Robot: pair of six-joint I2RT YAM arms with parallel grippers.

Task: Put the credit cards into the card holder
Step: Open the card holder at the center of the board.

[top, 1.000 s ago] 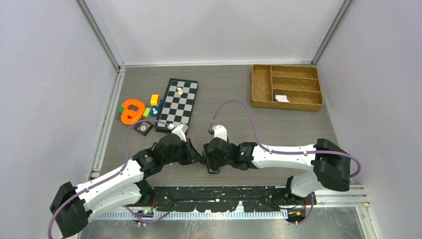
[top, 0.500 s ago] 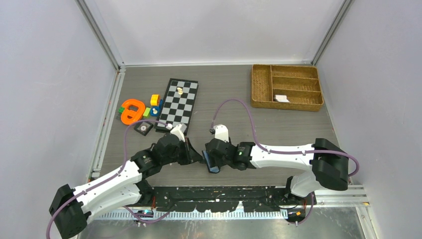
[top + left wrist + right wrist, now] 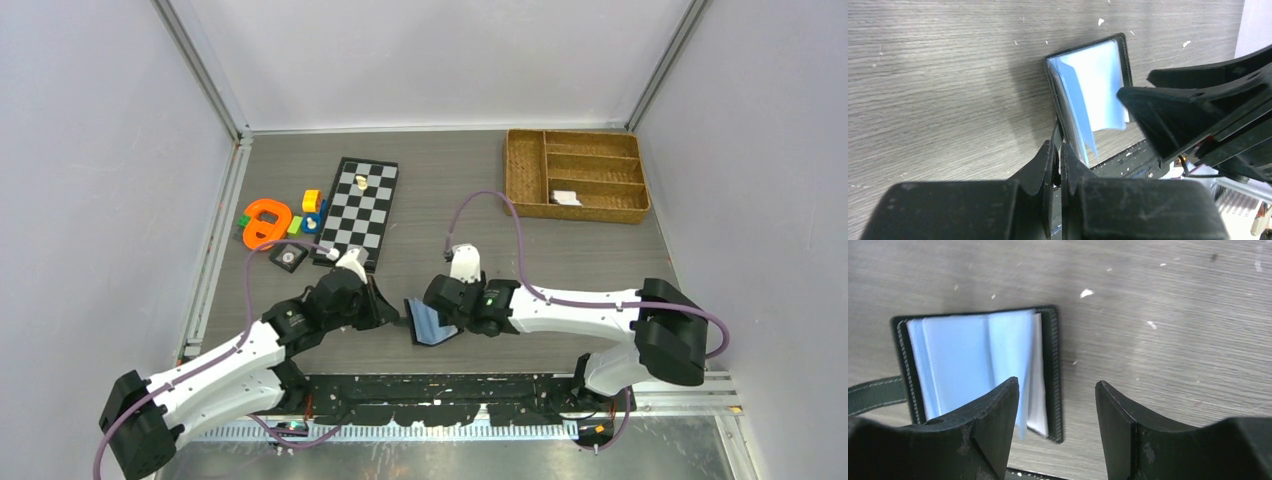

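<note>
Barely begun: holding the open card holder (image 3: 430, 322) near the desk's near edge with left gripper (image 3: 1058, 146) clamped on its strap, right gripper (image 3: 1057, 390) parted and empty, no credit cards in.

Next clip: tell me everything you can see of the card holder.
The card holder is held open above the grey wood-grain table, toward its near edge. Black leather-like cover with stitched border; pale blue sleeves inside, some fanned upward. No card shows in it. Its dark strap is pinched in the shut left gripper. The open right gripper hangs over the opposite edge, one finger above the sleeves; contact unclear.
</note>
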